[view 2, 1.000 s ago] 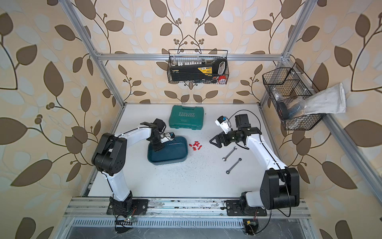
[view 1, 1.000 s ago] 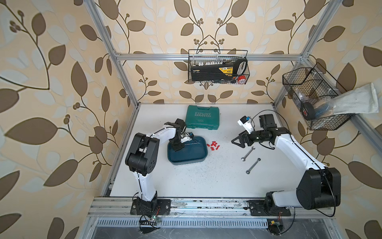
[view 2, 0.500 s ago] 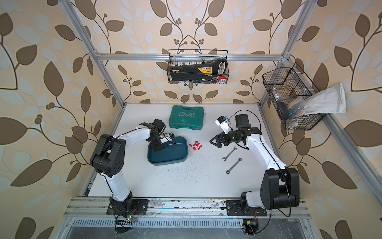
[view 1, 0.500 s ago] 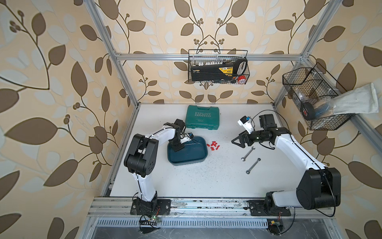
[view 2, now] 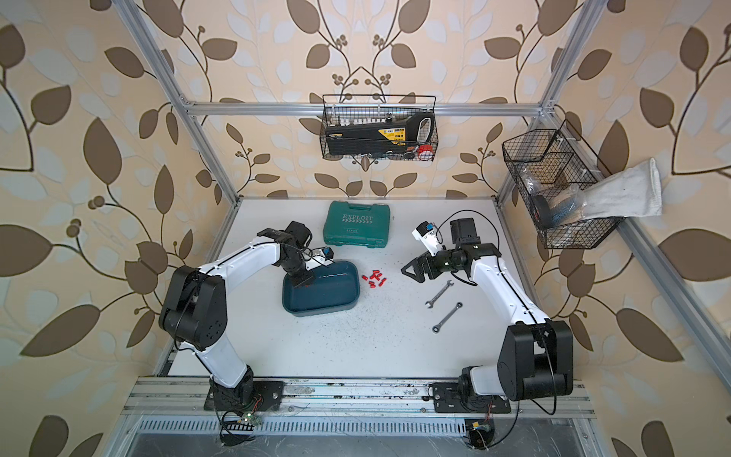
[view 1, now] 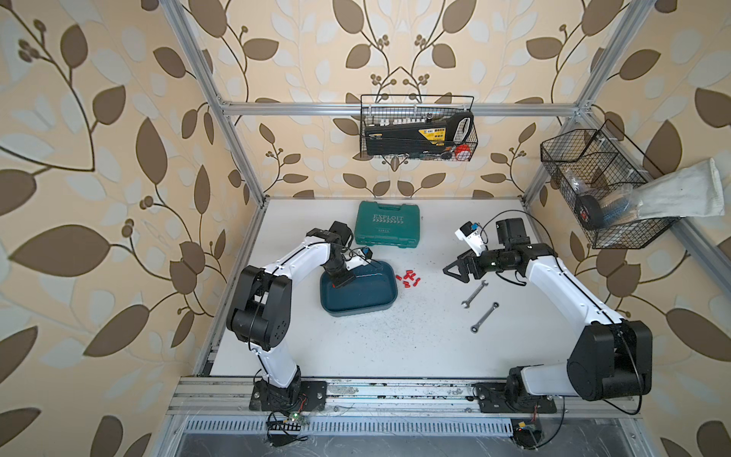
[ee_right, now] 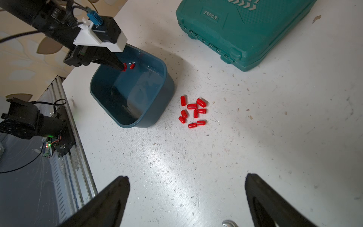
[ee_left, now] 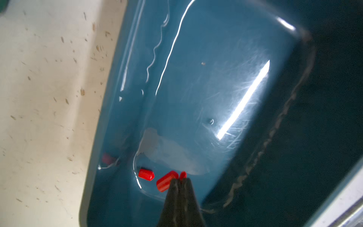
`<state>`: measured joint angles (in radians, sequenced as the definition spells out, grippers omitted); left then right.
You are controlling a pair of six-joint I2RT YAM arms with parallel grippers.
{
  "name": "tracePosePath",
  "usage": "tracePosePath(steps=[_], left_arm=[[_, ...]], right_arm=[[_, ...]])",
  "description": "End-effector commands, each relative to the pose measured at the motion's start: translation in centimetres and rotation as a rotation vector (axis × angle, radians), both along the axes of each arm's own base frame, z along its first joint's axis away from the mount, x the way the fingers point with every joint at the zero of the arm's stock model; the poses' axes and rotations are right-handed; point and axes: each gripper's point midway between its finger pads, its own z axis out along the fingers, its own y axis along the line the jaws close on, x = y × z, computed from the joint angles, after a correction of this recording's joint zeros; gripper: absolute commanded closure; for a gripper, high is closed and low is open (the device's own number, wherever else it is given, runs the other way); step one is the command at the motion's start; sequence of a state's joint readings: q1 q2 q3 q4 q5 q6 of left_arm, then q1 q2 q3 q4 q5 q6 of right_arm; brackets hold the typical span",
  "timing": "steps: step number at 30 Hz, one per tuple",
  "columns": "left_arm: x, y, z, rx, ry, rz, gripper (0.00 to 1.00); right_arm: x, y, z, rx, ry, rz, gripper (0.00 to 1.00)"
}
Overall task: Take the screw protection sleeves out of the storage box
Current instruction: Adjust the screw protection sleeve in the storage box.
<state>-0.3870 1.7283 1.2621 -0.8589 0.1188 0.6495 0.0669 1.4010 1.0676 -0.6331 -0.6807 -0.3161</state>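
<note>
Nearest, two wrenches (view 1: 474, 294) lie by my right gripper (ee_right: 186, 176), its jaws spread wide over bare table (view 1: 356, 348). Most screw protection sleeves (ee_right: 193, 112) lie heaped just outside the storage box (view 1: 356, 312). My left gripper (ee_left: 179, 179) dips into the box's left end, jaws pressed together against the red sleeves (ee_left: 146, 174) there; whether one is pinched, I cannot tell. Farthest sits the green case (view 1: 387, 223).

Your white worktop (view 1: 356, 348) is speckled with dark grit. Lying directly on it you have:
- the storage box (view 1: 358, 311), left of centre
- a cluster of red screw protection sleeves (view 1: 409, 278) just beside the box
- a green case (view 1: 387, 229) behind
- two wrenches (view 1: 474, 294) on the right
</note>
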Motion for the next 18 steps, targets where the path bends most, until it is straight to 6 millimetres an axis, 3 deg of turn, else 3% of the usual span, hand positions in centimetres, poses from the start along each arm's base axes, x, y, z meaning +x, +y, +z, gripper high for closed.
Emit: tracePosePath(steps=[1, 4, 12, 18], left_arm=[[-1.1, -1.2, 2.0, -0.080, 0.040, 0.002, 1.00], [-0.8, -1.6, 1.0, -0.078, 0.057, 0.026, 1.00], [2.1, -3.2, -1.6, 0.004, -0.110, 0.034, 0.99], [2.1, -3.7, -3.4, 0.047, -0.128, 0.003, 0.94]], right_arm=[[-0.4, 0.0, 0.0, 0.006, 0.004, 0.010, 0.05], [-0.4, 0.0, 0.0, 0.007, 0.003, 0.011, 0.05], [-0.3, -0.1, -0.2, 0.003, 0.011, 0.008, 0.04], [-0.3, -0.1, -0.4, -0.001, 0.013, 0.009, 0.04]])
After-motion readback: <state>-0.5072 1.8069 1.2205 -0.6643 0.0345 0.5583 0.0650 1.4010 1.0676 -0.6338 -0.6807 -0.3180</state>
